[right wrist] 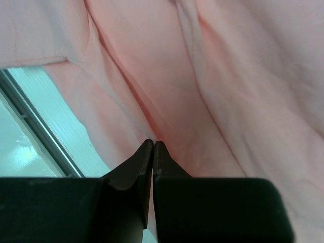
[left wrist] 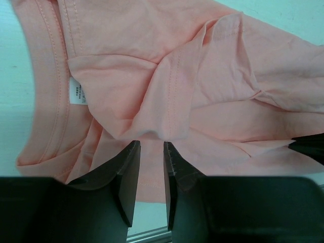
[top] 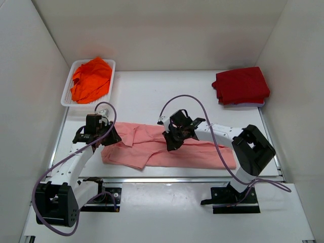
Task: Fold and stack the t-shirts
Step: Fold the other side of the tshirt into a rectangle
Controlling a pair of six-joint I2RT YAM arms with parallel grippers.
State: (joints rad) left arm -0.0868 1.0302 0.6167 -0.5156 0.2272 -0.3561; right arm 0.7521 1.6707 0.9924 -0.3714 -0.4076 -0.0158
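Note:
The salmon-pink t-shirt (top: 197, 154) lies crumpled in a long strip across the table's near middle. My left gripper (top: 105, 137) hangs over its left end, by the hem. In the left wrist view the left gripper (left wrist: 152, 144) is open, its jaws a small gap apart, with the pink cloth (left wrist: 202, 76) just past the tips. My right gripper (top: 171, 144) is over the shirt's middle. In the right wrist view the right gripper (right wrist: 153, 143) is shut, pinching a fold of the pink cloth (right wrist: 228, 76). The dark red t-shirt (top: 240, 85) lies folded at the far right. The bright orange t-shirt (top: 91, 78) is bunched up at the far left.
The orange shirt sits in a white slotted basket (top: 67, 96) at the far left. White walls close in the table on three sides. A metal rail (top: 192, 179) runs along the near table edge, in front of the arm bases.

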